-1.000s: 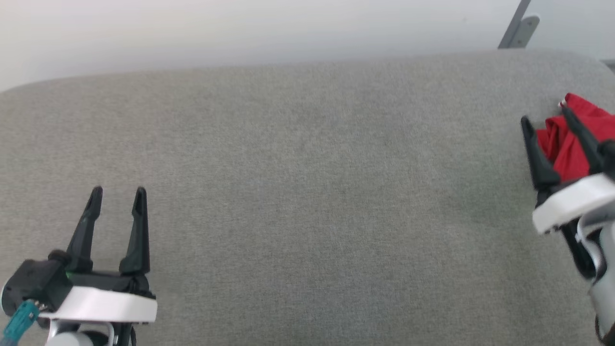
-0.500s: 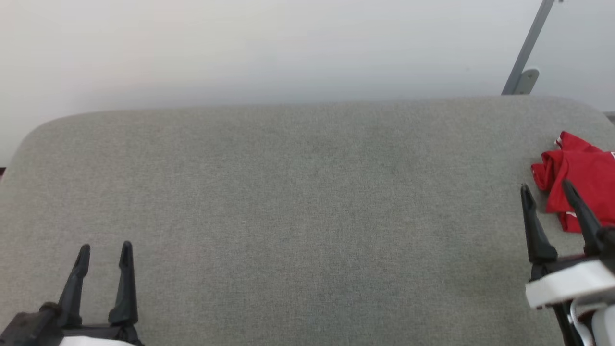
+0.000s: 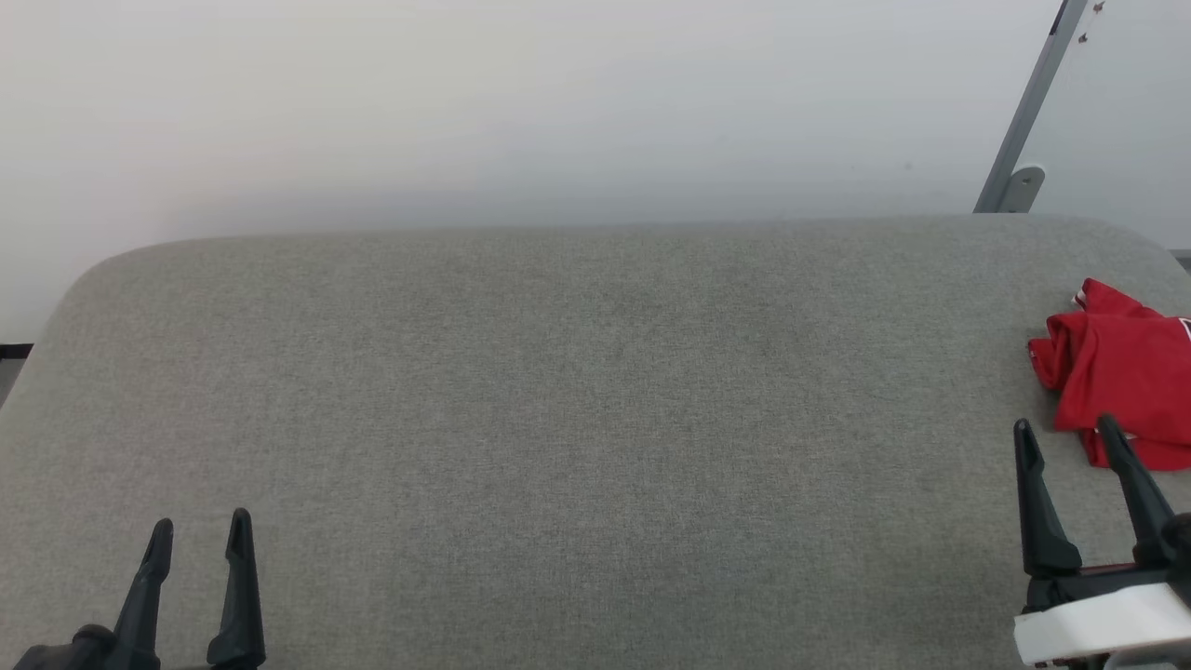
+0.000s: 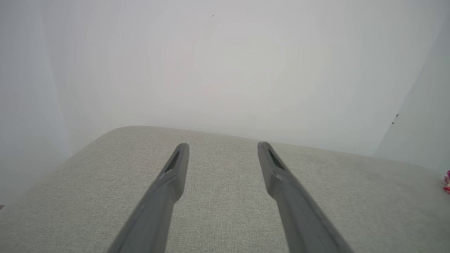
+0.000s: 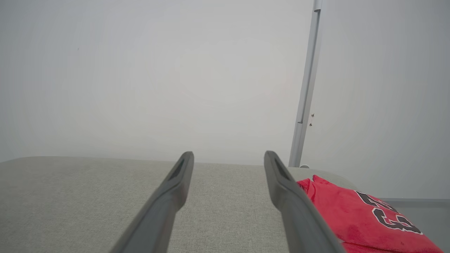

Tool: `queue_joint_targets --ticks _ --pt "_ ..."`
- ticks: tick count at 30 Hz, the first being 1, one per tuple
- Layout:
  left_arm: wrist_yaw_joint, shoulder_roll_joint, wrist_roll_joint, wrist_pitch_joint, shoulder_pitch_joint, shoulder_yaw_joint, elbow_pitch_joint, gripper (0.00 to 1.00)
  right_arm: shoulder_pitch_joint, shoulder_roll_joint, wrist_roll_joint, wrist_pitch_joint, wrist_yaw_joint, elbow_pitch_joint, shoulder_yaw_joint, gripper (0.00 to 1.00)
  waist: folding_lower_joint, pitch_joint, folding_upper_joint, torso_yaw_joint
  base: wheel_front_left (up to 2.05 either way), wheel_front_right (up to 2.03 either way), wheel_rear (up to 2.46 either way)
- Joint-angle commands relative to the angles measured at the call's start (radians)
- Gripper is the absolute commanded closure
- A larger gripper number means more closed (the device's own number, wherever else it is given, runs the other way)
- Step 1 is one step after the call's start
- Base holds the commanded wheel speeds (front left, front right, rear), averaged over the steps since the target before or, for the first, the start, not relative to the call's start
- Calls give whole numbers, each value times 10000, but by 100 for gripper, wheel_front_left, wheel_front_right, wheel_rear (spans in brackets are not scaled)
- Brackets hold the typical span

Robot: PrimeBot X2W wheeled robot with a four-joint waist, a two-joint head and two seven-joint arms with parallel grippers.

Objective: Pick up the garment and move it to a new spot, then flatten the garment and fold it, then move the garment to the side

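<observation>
Head view finds the garment bunched in a red heap at the right edge of the grey worktop. The right pincer is spread open and empty just beside the heap's near edge, and the left pincer is likewise open and empty, well apart on the other side. The fabric looks light, soft and limp — likely to sag and unfurl when lifted — so a pinch on a raised fold at the heap's near corner seems the surest hold.
</observation>
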State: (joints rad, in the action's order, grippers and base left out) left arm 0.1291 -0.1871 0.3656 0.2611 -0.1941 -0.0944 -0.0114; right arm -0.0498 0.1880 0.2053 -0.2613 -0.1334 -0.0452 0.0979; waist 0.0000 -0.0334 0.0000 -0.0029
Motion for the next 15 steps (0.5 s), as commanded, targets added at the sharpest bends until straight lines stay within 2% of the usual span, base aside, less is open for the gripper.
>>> queue_joint_targets --ticks 1,15 --pt "17 26 65 53 -109 -40 9 0 -141 -40 11 -41 48 80 37 0 0 -33 0 12 0 0 0" --pt "18 327 71 53 -181 -158 -11 0 -616 -333 -38 -42 48 386 371 0 0 -185 0 68 0 0 0"
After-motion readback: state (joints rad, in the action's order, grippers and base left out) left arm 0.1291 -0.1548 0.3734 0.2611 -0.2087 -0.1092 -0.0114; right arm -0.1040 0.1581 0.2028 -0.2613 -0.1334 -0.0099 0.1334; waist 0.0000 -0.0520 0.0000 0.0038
